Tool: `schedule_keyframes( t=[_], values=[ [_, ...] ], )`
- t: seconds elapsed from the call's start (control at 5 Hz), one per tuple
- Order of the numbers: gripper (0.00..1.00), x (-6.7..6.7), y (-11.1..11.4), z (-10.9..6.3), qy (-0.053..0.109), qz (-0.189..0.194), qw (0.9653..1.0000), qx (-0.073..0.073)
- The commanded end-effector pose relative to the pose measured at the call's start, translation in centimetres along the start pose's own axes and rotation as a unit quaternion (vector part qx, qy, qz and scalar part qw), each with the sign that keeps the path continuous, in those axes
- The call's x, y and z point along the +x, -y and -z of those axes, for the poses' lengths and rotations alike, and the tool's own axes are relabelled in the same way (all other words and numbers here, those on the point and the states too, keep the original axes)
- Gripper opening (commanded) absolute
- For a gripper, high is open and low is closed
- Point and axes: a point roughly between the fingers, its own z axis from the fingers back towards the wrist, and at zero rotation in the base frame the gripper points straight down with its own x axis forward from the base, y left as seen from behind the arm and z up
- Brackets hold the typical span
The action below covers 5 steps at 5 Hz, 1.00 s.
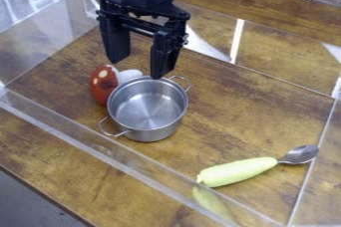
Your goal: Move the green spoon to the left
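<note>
Green spoon [253, 168]: lies flat at the near right of the wooden table [253, 92], silver bowl pointing right, well apart from the pot.
Steel pot [147, 109]: stands upright mid-table, nothing visible inside.
Red-and-white mushroom toy [107, 82]: just behind the pot's left rim.
Gripper [139, 60]: hangs above the toy, pointing down, jaws spread wide, holding nothing.
Clear walls [54, 34]: ring the table.

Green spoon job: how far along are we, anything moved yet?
Nothing looks done: the green spoon lies at the lower right of the table, untouched. In hand: the gripper hangs open and empty behind the steel pot, beside the red-and-white toy, well away from the spoon. Left: reach the spoon, grasp it, carry it left and release.
</note>
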Motion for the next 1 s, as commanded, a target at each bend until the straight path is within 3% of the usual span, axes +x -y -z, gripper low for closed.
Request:
schedule_keyframes(
  t=[0.0,0.2,0.4,0.6,0.8],
  values=[
    [1.00,0.4,0.3,1.7,-0.012,0.018,0.9998,0.001],
    [1.00,1.2,2.9,3.6,-0.015,0.094,0.9953,0.017],
    [1.00,1.6,7.0,5.0,-0.007,0.198,0.9797,0.034],
    [1.00,2.0,10.2,6.8,-0.001,0.294,0.9548,0.046],
    [1.00,2.5,13.1,7.7,0.003,0.343,0.9380,0.051]
  ],
)
